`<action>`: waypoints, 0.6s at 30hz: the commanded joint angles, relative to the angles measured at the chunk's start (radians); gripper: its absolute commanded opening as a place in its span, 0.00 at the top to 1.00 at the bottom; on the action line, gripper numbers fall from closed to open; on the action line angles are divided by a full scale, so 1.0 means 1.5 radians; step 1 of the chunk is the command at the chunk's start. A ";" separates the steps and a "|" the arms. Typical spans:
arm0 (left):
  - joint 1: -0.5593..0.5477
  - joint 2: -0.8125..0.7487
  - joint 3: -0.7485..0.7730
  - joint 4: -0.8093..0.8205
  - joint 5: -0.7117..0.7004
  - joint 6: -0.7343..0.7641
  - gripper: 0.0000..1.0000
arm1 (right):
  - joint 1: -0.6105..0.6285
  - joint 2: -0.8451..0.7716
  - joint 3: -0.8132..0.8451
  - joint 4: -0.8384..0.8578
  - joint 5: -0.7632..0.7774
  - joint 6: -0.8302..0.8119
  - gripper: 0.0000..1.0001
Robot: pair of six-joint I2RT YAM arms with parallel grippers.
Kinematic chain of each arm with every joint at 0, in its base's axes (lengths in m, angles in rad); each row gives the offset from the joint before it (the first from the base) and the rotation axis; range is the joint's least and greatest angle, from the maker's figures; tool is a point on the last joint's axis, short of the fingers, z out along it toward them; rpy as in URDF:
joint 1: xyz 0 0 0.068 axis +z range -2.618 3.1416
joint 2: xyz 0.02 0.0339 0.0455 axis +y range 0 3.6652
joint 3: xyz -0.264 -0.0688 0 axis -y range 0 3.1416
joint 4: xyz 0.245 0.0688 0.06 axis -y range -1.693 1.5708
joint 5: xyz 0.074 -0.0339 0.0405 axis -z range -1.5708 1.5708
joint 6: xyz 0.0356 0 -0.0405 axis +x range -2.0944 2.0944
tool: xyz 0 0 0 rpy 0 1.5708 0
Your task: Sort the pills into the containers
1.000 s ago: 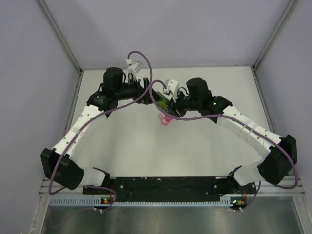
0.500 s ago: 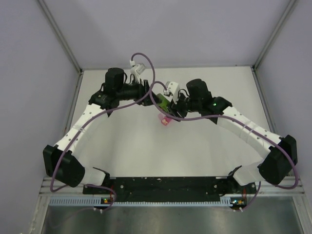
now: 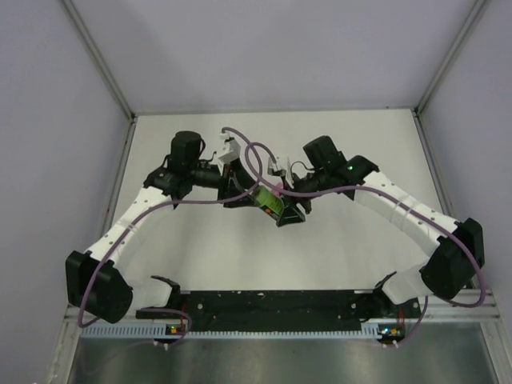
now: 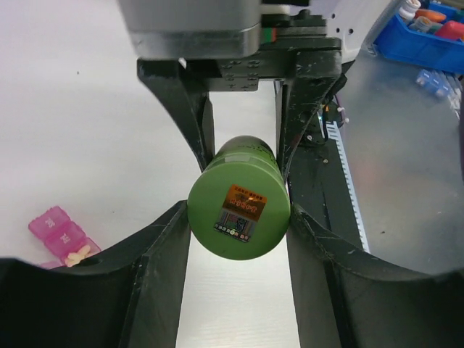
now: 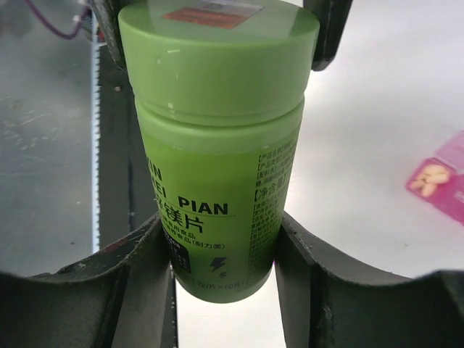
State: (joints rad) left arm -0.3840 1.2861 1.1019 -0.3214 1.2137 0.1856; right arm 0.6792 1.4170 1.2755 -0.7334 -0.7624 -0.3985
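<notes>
The white table [image 3: 360, 144] carries a pink pill box [image 4: 61, 235], flat at eight o'clock in the left wrist view and three o'clock in the right, pale pills [image 4: 78, 253] inside.

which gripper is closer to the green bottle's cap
Left. The left gripper clamps the cap of the green bottle itself, one finger on each side. The right gripper grips the bottle lower down, around its labelled body near the base.

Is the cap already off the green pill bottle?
No, the right wrist view shows the green cap seated on top of the green pill bottle.
</notes>
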 commanded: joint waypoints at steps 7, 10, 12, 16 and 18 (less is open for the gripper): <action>-0.022 -0.022 0.000 -0.047 0.000 0.059 0.16 | 0.010 0.031 0.091 0.042 -0.137 -0.057 1.00; -0.014 -0.030 0.000 0.017 -0.031 -0.037 0.01 | 0.010 0.025 0.081 0.063 -0.091 -0.043 1.00; -0.011 -0.035 0.002 0.052 -0.050 -0.098 0.01 | 0.011 0.016 0.072 0.085 -0.050 -0.028 1.00; -0.004 -0.045 0.005 0.113 -0.114 -0.216 0.01 | 0.011 0.003 0.059 0.130 0.025 0.000 1.00; -0.001 -0.047 0.009 0.134 -0.138 -0.265 0.01 | 0.014 -0.002 0.055 0.146 0.068 0.011 1.00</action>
State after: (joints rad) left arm -0.3965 1.2606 1.0935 -0.2626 1.1030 0.0010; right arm 0.6853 1.4746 1.3552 -0.6357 -0.7773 -0.4221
